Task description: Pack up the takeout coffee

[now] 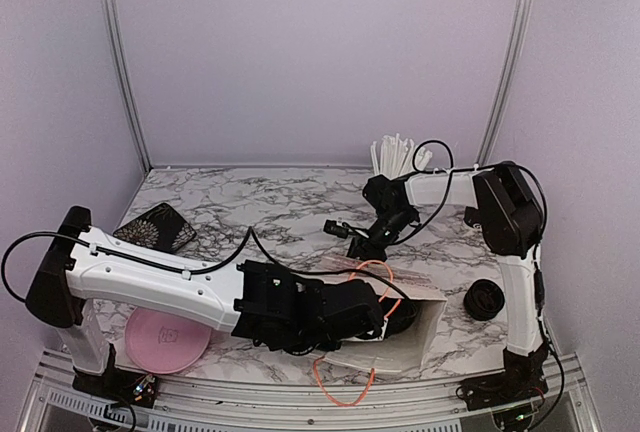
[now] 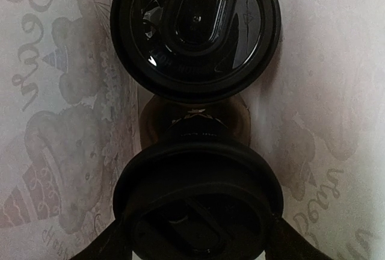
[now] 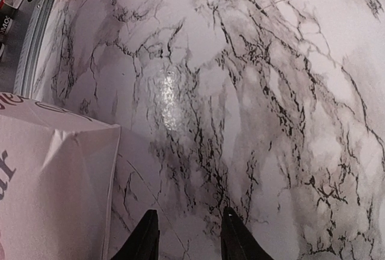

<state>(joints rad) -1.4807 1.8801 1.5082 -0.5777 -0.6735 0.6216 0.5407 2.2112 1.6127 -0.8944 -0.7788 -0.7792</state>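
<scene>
A white paper bag [image 1: 425,337] with orange handles stands upright at the front middle. My left gripper [image 2: 198,249] reaches inside it. Its fingers [image 2: 99,249] press both sides of the black lid of a takeout coffee [image 2: 198,194]. White lettering shows near that cup's base, past the lid. A second lidded black cup [image 2: 195,28] lies deeper in the bag, against the printed bag wall [image 2: 60,121]. In the top view the left gripper's tips are hidden by the bag. My right gripper [image 1: 352,237] [image 3: 187,239] is open and empty above the marble table, behind the bag.
A bunch of white straws [image 1: 395,162] stands at the back. A black round object [image 1: 483,300] sits right of the bag. A pink plate [image 1: 165,337] lies at the front left and a dark patterned packet [image 1: 155,227] behind it. The bag's corner [image 3: 48,182] shows left of the right gripper.
</scene>
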